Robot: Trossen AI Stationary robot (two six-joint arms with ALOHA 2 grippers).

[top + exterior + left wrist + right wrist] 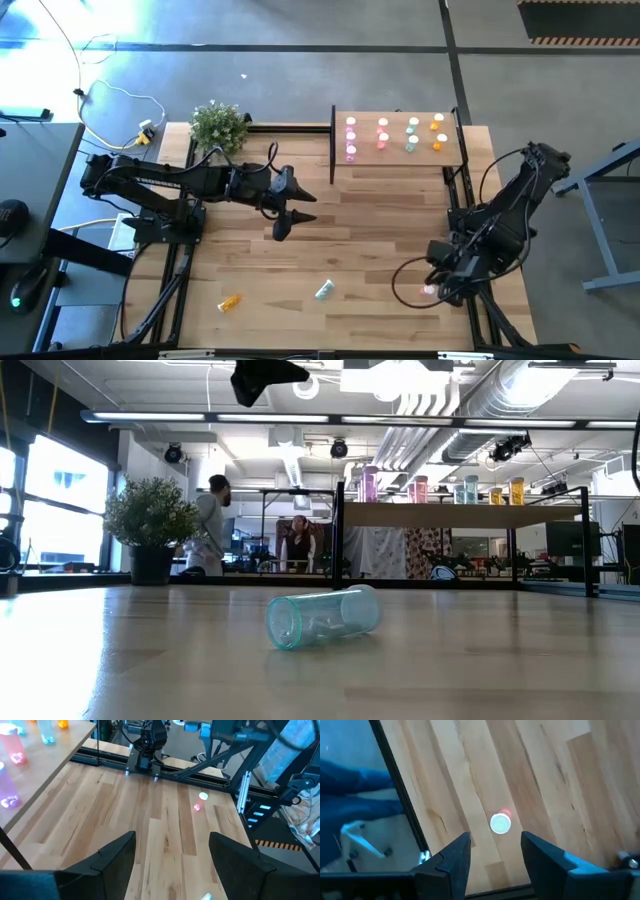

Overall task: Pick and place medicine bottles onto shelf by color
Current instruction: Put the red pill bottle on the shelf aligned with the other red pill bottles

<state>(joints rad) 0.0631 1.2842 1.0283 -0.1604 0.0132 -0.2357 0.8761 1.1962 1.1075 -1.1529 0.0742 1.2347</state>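
The light-wood shelf (400, 140) stands at the table's far right. It holds upright bottles in pink, red-pink, pale green and orange columns, which also show in the low view (440, 488). A red-pink white-capped bottle (500, 823) stands on the table near the right edge, also in the high view (430, 291). My right gripper (495, 852) is open above it, not touching. A pale green bottle (322, 618) lies on its side near the front, also in the high view (324, 290). An orange bottle (230, 301) lies at the front left. My left gripper (285, 215) is open and empty above the table's middle.
A potted plant (218, 124) stands at the far left of the table. Black frame rails (465, 200) run along the right edge beside the right arm. People show in the room beyond the table (210, 525). Bare planks lie between the two arms.
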